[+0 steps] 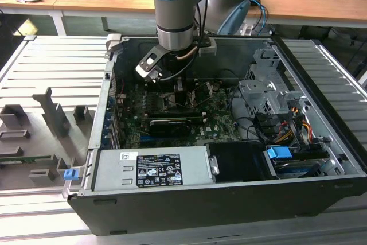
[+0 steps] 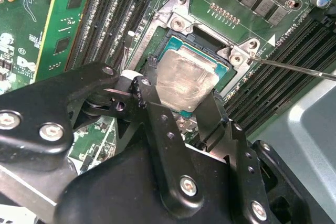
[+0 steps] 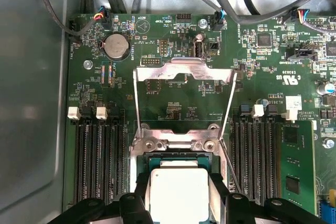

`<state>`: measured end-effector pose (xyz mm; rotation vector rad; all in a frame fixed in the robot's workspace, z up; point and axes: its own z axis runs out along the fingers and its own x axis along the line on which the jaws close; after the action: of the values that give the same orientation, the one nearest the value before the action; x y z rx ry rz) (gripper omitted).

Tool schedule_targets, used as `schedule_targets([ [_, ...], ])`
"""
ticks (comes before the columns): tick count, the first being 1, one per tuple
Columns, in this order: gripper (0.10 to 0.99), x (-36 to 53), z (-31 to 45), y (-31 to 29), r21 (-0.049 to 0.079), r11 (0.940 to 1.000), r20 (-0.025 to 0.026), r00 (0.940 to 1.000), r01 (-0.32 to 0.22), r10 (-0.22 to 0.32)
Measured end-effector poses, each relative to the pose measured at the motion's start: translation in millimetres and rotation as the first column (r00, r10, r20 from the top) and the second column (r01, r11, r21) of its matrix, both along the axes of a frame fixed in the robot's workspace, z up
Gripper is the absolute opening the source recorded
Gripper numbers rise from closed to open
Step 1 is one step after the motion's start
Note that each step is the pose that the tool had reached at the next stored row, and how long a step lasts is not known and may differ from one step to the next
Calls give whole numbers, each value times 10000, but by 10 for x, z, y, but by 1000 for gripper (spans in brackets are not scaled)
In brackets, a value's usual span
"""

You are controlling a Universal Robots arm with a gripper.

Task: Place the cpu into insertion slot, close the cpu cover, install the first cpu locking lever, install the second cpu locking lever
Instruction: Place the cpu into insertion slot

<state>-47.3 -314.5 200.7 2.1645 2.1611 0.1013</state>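
Observation:
In both wrist views my gripper is shut on the cpu, a pale silver square held by two opposite edges between the black fingers. The chip sits slightly tilted at the insertion slot, whose dark socket and silver rim show beyond it. I cannot tell whether it is fully seated. The cpu cover stands swung open past the socket. A thin locking lever sticks out beside the socket. In the exterior view the gripper reaches down into the open computer case.
Rows of black memory slots flank the socket, with a green memory module on one side. A long black card, a power supply, a drive cage and loose cables crowd the case.

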Motion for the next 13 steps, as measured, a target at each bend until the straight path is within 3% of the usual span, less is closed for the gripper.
schedule_targets([
  [2,545,0,0,0,0,10000,1,10000,0,0],
  [3,612,0,0,0,0,10000,1,10000,0,0],
  [9,612,0,86,0,-1,10000,-10,10000,0,0],
  [11,529,2,108,0,0,10000,-30,10000,-2,2],
  [12,529,4,116,0,0,10000,-45,10000,-2,2],
  [13,467,10,128,1,0,10000,-88,10000,0,0],
])
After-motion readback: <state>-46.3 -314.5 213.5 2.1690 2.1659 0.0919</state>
